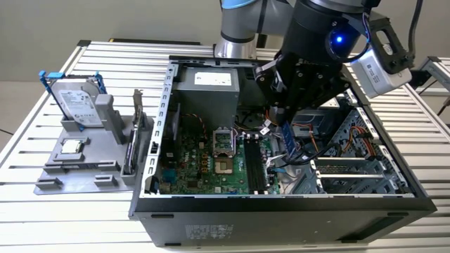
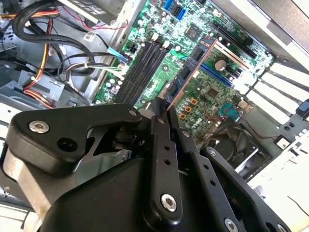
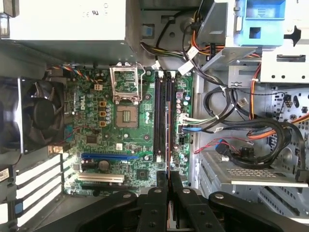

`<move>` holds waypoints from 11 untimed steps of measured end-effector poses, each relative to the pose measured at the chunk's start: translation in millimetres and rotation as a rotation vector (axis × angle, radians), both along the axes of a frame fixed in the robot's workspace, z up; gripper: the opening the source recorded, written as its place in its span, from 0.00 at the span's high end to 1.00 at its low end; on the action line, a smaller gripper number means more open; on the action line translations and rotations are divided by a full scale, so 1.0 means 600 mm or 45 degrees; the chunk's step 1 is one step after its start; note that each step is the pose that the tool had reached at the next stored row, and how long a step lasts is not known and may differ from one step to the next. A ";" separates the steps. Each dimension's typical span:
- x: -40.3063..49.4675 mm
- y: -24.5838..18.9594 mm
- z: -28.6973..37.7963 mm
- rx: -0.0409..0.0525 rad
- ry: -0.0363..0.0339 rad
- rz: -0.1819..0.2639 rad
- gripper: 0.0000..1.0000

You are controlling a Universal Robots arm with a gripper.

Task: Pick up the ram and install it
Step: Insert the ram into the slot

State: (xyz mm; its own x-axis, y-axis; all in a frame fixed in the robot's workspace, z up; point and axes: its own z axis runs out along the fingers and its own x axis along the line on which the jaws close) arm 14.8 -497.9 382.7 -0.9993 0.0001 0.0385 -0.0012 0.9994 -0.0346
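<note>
My gripper point(image 1: 285, 125) hangs inside the open computer case point(image 1: 158, 158) and is shut on the ram point(image 1: 287, 140), a narrow blue stick held upright. The stick hangs above the motherboard point(image 1: 204, 163), just to the exterior view's right of the black memory slots point(image 1: 254, 167). In the second wrist view the ram point(image 2: 190, 67) sticks out from the gripper point(image 2: 163, 109) over the slots point(image 2: 145, 65). In the first wrist view the gripper point(image 3: 168, 178) holds the ram point(image 3: 167, 155) edge-on, in line with the two long black slots point(image 3: 157, 116).
A grey holder point(image 1: 84, 166) at the exterior view's left carries a silver hard drive in a blue frame point(image 1: 74, 100), a processor chip point(image 1: 72, 146) and an upright card with a bracket point(image 1: 134, 132). Inside the case are a power supply point(image 1: 207, 87), loose cables point(image 3: 251, 145), a fan point(image 3: 41, 113) and an open processor socket point(image 3: 126, 96).
</note>
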 end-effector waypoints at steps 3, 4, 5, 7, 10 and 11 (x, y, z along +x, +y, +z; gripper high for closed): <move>0.000 0.0000 0.000 -0.001 -0.0114 0.000 1.00; 0.000 0.0001 0.000 -0.001 -0.0115 0.000 1.00; 0.000 0.0004 0.000 -0.001 -0.0115 0.000 1.00; 0.000 0.0005 0.000 -0.001 -0.0115 0.000 1.00; 0.000 0.0006 -0.001 -0.001 -0.0115 0.000 1.00; 0.000 0.0006 -0.002 -0.001 -0.0116 0.000 1.00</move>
